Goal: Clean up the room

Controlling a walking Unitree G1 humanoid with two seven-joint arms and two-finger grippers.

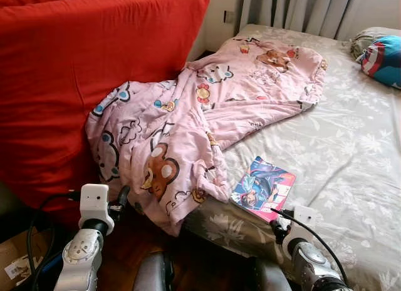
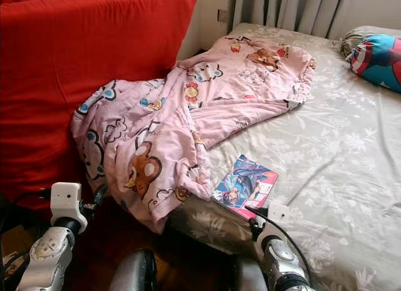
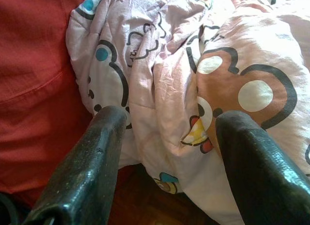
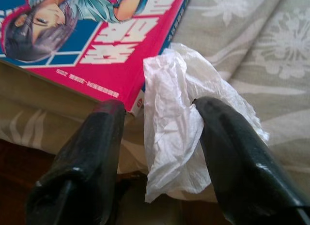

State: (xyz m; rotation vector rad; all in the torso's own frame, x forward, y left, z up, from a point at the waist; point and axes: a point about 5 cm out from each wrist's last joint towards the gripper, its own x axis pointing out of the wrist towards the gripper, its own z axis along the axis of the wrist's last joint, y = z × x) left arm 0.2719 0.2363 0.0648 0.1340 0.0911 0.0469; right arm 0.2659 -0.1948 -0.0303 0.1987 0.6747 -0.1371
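Note:
A pink cartoon-print blanket [image 1: 188, 116] lies crumpled across the bed's left part, one end hanging over the edge toward the floor. A comic book [image 1: 263, 188] with a pink and blue cover rests near the bed's front edge. Beside the comic book [image 4: 97, 41] sits a crumpled white plastic scrap [image 4: 174, 133]. My right gripper [image 4: 155, 118] is open, its fingers on either side of that scrap, one finger touching it. My left gripper [image 3: 167, 133] is open, raised just in front of the hanging blanket [image 3: 193, 65], with nothing between its fingers.
A big red cushion or sofa back [image 1: 75, 66] stands against the bed's left side. The grey floral sheet [image 1: 351, 147] covers the bed, with a colourful pillow [image 1: 382, 59] at the far right. Dark wooden floor [image 1: 131, 241] and a cardboard box [image 1: 15, 260] lie below.

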